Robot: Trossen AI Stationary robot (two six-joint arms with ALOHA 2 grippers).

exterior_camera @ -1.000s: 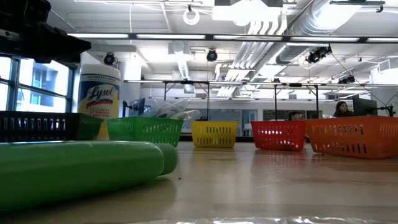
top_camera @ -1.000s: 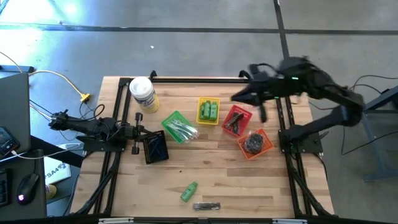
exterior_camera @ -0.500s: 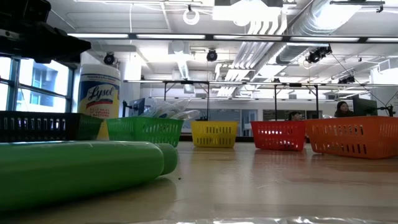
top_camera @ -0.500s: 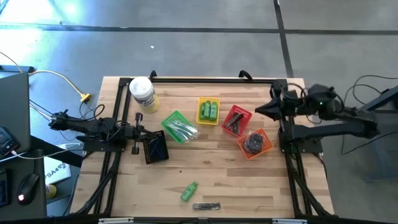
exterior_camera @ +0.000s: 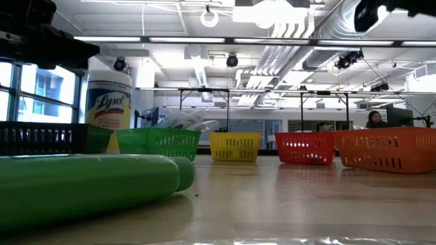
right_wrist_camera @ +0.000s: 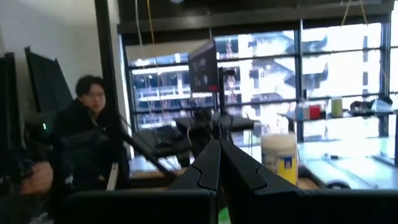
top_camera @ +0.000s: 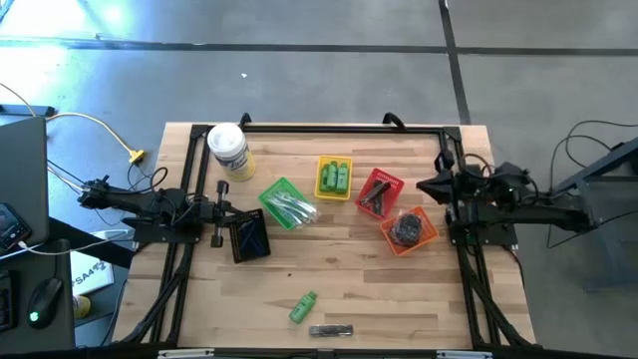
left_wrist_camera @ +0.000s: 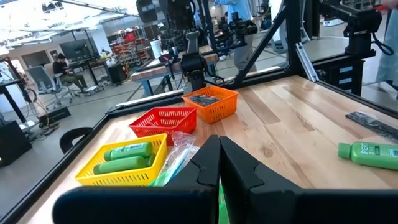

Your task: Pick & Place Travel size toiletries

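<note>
The right arm has just pulled back from over the baskets & now is still moving above the right edge of the table. Its right gripper (top_camera: 423, 186) is clenched w/ nothing in it. The left gripper (top_camera: 218, 210) is also clenched & empty, parked at the left side by the black basket (top_camera: 248, 238).

So one drop looks done, I think, prob. into the red basket (top_camera: 378, 191) w/ dark sticks in it.

Still loose on the table: a green bottle (top_camera: 303, 307) near the front edge, & a dark silvery piece (top_camera: 330, 330) just beside it. Three green bottles lie in the yellow basket (top_camera: 334, 178). Dark discs sit in the orange basket (top_camera: 409, 230).

Job's not finished, 2 things left to pick up
</note>
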